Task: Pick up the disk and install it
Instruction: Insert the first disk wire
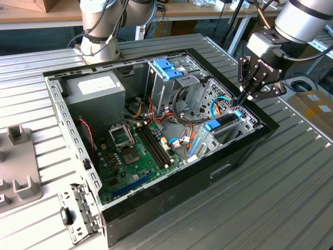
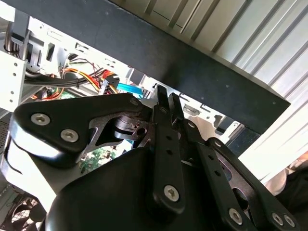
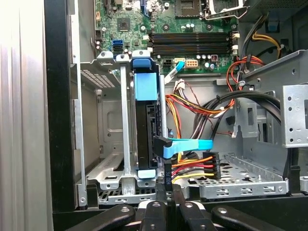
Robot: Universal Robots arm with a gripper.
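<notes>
The disk (image 1: 225,121) stands on edge in the drive bay at the open computer case's corner on the exterior view's right, framed by its blue carrier (image 1: 212,125). In the first wrist view the disk (image 3: 144,125) shows edge-on as a black slab with blue carrier tabs (image 3: 146,86) at both ends, between metal bay rails. My gripper (image 1: 242,99) hangs just above the bay's outer end. Its two fingers are nearly closed in both wrist views (image 2: 167,98) (image 3: 167,180). The tips sit beside the black plug of a blue flat cable (image 3: 185,146); whether they pinch it is unclear.
A grey power-supply box (image 1: 96,88) fills the case's far corner, with the motherboard (image 1: 140,151) in front of it. A blue bracket (image 1: 167,67) tops the metal cage. Bundled wires (image 3: 202,166) run beside the bay. A second arm's base (image 1: 99,36) stands behind the case.
</notes>
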